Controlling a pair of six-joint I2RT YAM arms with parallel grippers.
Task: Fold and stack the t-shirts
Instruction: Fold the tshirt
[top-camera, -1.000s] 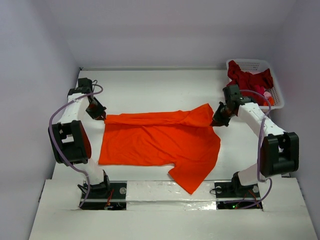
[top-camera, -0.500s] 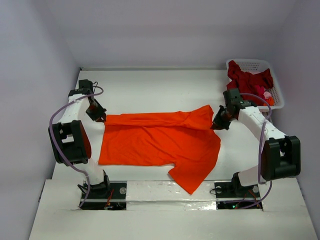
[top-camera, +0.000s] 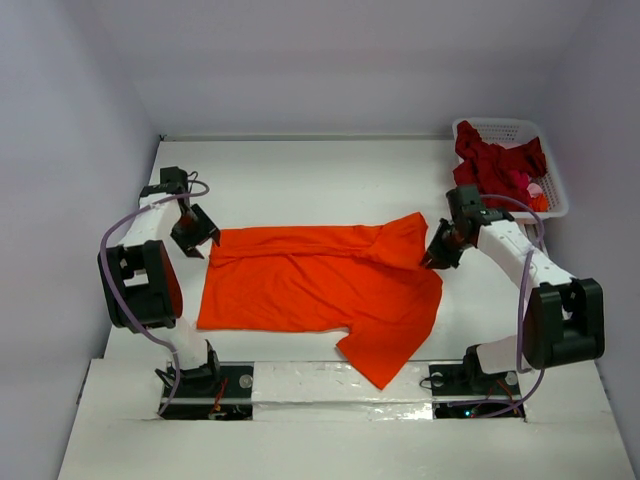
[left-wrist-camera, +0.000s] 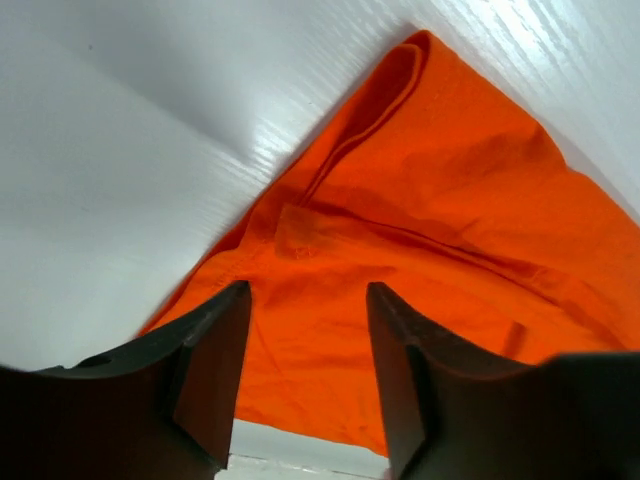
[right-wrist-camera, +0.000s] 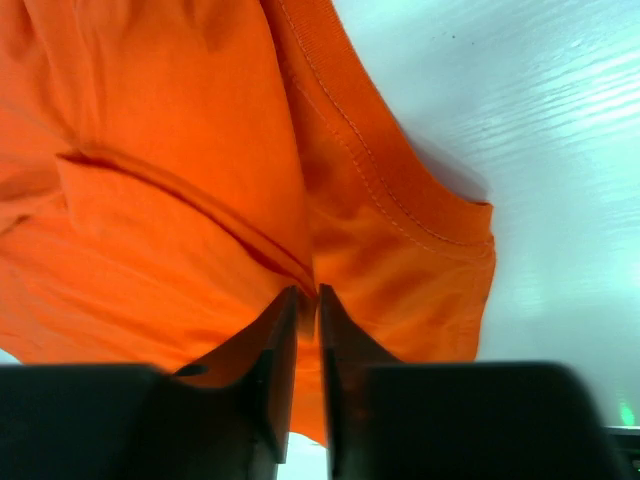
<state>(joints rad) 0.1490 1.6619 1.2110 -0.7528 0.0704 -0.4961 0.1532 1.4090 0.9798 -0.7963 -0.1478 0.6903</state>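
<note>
A bright orange t-shirt (top-camera: 320, 285) lies spread across the middle of the table, its top edge folded over and one sleeve hanging toward the near edge. My left gripper (top-camera: 198, 233) hovers at the shirt's far-left corner; in the left wrist view its jaws (left-wrist-camera: 308, 292) stand wide apart, with orange cloth (left-wrist-camera: 430, 200) below them and nothing pinched. My right gripper (top-camera: 432, 258) is at the shirt's right edge. In the right wrist view its jaws (right-wrist-camera: 302, 292) are almost closed, with a thin fold of the orange cloth (right-wrist-camera: 180, 150) between the tips. Dark red t-shirts (top-camera: 495, 160) are heaped in the basket.
A white latticed basket (top-camera: 500, 124) stands at the far right corner, just behind the right arm. Pale walls close in the table on the left, back and right. Both arm bases are bolted at the near edge.
My left gripper has opened and let go of the shirt's left corner, which now lies flat. My right gripper has shifted slightly toward me, and its jaws have parted a little.
</note>
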